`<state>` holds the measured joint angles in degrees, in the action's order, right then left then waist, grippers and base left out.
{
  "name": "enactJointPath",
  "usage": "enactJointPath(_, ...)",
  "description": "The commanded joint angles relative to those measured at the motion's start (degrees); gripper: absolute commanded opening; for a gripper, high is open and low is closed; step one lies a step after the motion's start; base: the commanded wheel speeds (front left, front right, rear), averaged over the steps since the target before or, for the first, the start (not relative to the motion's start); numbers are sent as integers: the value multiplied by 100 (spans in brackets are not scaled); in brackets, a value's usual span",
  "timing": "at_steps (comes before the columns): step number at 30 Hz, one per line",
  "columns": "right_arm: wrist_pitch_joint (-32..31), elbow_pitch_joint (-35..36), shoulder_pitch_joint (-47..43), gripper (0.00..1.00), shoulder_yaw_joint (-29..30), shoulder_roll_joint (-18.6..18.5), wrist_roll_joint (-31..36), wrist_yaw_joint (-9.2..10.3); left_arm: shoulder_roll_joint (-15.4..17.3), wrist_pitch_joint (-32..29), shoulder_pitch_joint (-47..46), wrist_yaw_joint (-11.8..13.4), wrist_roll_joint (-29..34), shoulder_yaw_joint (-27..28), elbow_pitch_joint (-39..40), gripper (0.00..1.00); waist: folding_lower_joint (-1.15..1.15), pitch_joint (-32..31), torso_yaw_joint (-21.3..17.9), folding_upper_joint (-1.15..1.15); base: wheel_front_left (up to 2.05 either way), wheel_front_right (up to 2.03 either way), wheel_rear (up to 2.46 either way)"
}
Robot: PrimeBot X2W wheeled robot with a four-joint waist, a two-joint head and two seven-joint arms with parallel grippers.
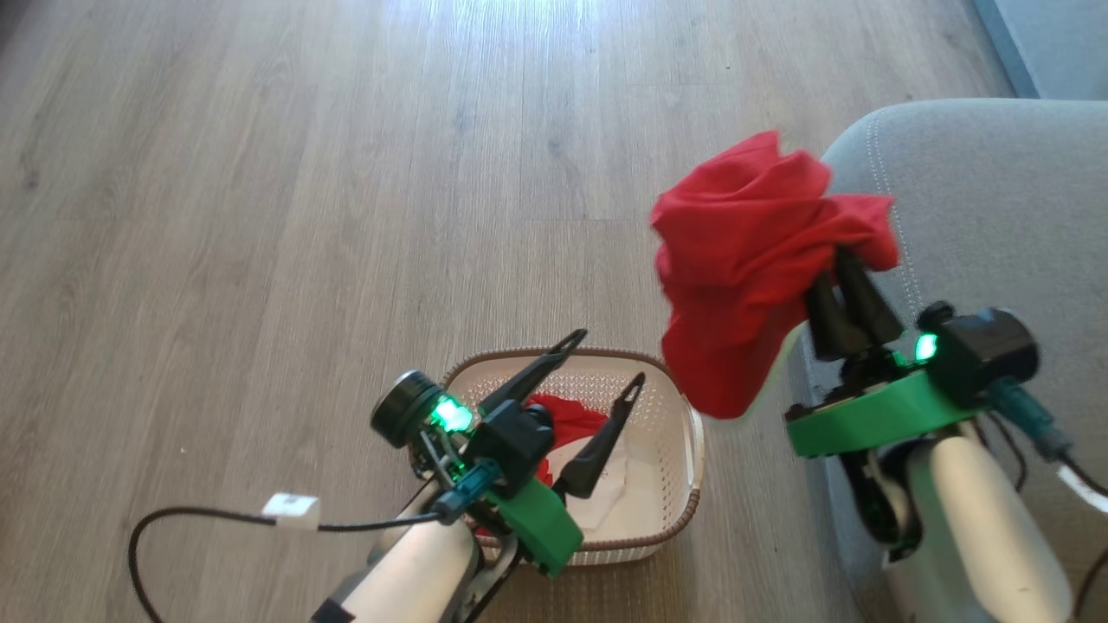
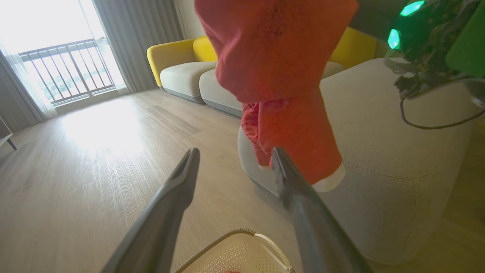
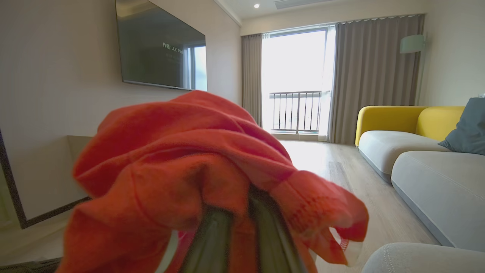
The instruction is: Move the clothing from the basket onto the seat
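Lower centre-left in the head view, we see the left gripper (image 1: pixel 608 356), its jaws spread wide and holding nothing. It hovers over the basket (image 1: pixel 688 433), which stands on the wooden floor (image 1: pixel 260 173). Between its fingers we glimpse a red piece of clothing (image 1: pixel 567 414) lying inside the basket, next to something white. Right of centre, a bunched red garment (image 1: pixel 744 251) hangs in the air, draped over the right gripper (image 1: pixel 850 290), whose jaws are pinched together on the fabric. In the left wrist view we see its white-edged end dangling. Along the right edge lies the grey seat (image 1: pixel 995 199), and the garment is held up at the seat's left corner.
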<state>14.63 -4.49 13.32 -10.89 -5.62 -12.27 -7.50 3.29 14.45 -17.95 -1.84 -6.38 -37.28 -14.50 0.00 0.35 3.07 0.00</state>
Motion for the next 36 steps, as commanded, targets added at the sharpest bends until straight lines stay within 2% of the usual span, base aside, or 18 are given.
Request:
enactJointPath(1,37,261,194,0,17,-28,46,1,31,55,-79,17,55,292,184,100,0,6,16,0,0,0,0)
enactJointPath(6,37,319,155,0,378,-99,90,1,19,55,163,12,4,574,298,100,0,1,47,0,0,0,0)
enactJointPath(16,37,469,-35,0,1183,-158,202,1,4,55,737,-153,164,927,535,100,0,-37,81,0,0,0,0)
enactJointPath(22,37,451,-190,0,1359,-134,186,1,-8,55,1004,-232,241,949,545,100,0,-57,78,0,0,0,0)
enactJointPath(28,37,43,-413,0,1303,-116,39,1,-22,55,1194,-254,288,987,487,100,0,-75,72,0,0,0,0)
enactJointPath(36,37,-153,-515,0,1384,-84,-13,1,-38,55,1223,-266,214,1018,481,100,0,-54,81,0,0,0,0)
